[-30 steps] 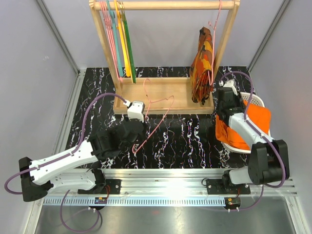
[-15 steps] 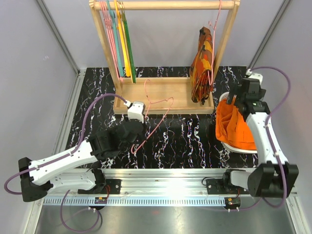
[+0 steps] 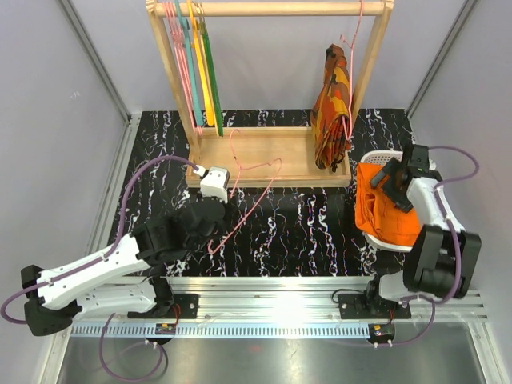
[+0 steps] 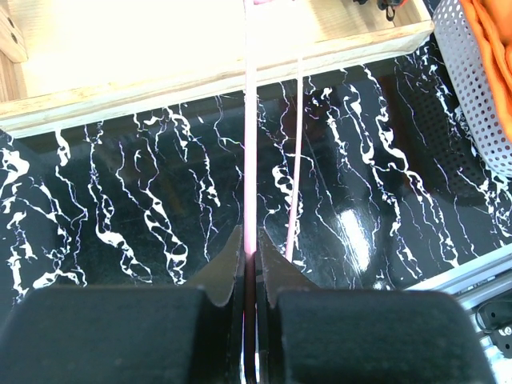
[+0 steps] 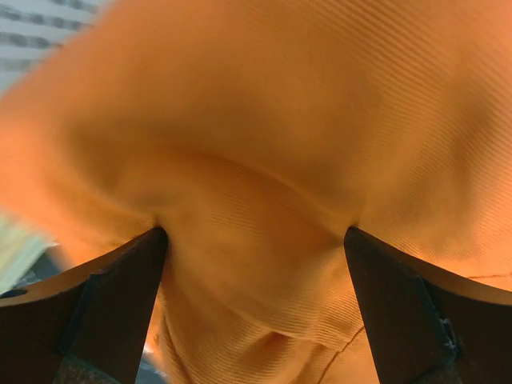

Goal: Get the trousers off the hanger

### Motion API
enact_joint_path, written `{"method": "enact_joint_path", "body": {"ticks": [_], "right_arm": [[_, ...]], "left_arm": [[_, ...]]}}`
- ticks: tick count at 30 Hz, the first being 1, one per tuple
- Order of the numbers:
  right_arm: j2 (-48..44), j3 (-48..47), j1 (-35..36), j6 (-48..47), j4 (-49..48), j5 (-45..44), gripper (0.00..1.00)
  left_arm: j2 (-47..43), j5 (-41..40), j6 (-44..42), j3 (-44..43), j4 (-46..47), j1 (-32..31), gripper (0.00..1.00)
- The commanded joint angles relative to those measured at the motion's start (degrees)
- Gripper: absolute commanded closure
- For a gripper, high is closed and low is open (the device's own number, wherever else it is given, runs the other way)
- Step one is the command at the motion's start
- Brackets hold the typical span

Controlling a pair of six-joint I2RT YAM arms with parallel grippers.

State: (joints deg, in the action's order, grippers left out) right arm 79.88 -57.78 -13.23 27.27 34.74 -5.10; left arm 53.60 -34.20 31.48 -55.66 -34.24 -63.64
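Note:
The pale pink wire hanger [image 3: 258,196] is bare and held low over the black marbled table. My left gripper [image 3: 225,186] is shut on one of its wires; in the left wrist view the wire [image 4: 251,160] runs straight out from between the closed jaws [image 4: 252,250]. The bright orange trousers [image 3: 390,214] lie bunched in a white perforated basket [image 3: 374,158] at the right. My right gripper [image 3: 394,178] hovers right over them, open. In the right wrist view the trousers [image 5: 264,144] fill the frame and bulge between the spread fingers [image 5: 120,280].
A wooden rack [image 3: 272,10] stands at the back on a wooden base [image 3: 268,152]. Green, yellow, teal and pink hangers [image 3: 196,68] hang at its left end, a patterned orange-brown garment [image 3: 331,108] at its right. The basket [image 4: 468,80] also shows in the left wrist view.
The right gripper's jaws have opened, and the arm has swung out to the right and then settled back over the basket. The left arm has shifted the hanger slightly left.

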Motion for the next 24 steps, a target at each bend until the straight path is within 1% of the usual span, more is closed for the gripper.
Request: {"method": "enact_joint_path", "body": {"ticks": [1,2,7,9,11,13,16,17,19,20,22,24], "right_arm": [[6.8,1.4,0.0,2.0,3.2,-4.5,0.01],[10.4,0.7,0.0,1.7,4.4,-8.6,0.01],[15.4,0.8,0.0,-1.3,4.6,-13.8,0.0],[17.9,1.6,0.1,-2.2,3.2,-12.3,0.01],[21.4,-0.7,1.2,-2.8,4.5,-13.1,0.01],[21.3,-1.2,2.2,-4.4,4.2,-13.4,0.01],[16.8,-2.2,2.4,-4.8,4.9,-11.5,0.01],[12.7,-3.3,2.4,-4.9,5.2,-10.9,0.0],[8.0,-4.8,2.4,-4.9,6.8,-11.7,0.0],[3.6,-7.0,2.4,-4.9,8.4,-12.1,0.01],[-1.9,-10.2,2.4,-4.2,10.4,-12.3,0.01],[-5.4,-11.7,2.4,-3.5,11.9,-11.4,0.01]], "left_arm": [[-1.4,0.4,-0.5,-1.3,0.5,0.3,1.0],[-1.2,0.4,-0.4,-1.6,0.1,0.3,1.0],[-0.9,0.3,-0.7,-3.7,-1.3,0.3,1.0],[-0.3,0.8,-0.8,-4.5,-1.2,0.3,1.0],[0.5,1.1,-1.0,-5.9,-1.6,0.3,1.0],[1.1,1.0,-1.6,-7.1,-2.2,0.3,1.0],[2.6,-0.3,-2.4,-9.6,-3.2,0.3,1.0],[2.8,-0.7,-2.7,-10.4,-3.3,0.3,1.0],[4.0,-1.1,-3.5,-12.4,-3.3,0.3,1.0],[4.5,-1.8,-4.2,-13.0,-3.1,0.3,1.0],[5.9,-2.5,-5.2,-14.5,-2.2,0.2,1.0],[7.3,-4.1,-6.3,-15.7,-1.5,0.2,1.0]]}}
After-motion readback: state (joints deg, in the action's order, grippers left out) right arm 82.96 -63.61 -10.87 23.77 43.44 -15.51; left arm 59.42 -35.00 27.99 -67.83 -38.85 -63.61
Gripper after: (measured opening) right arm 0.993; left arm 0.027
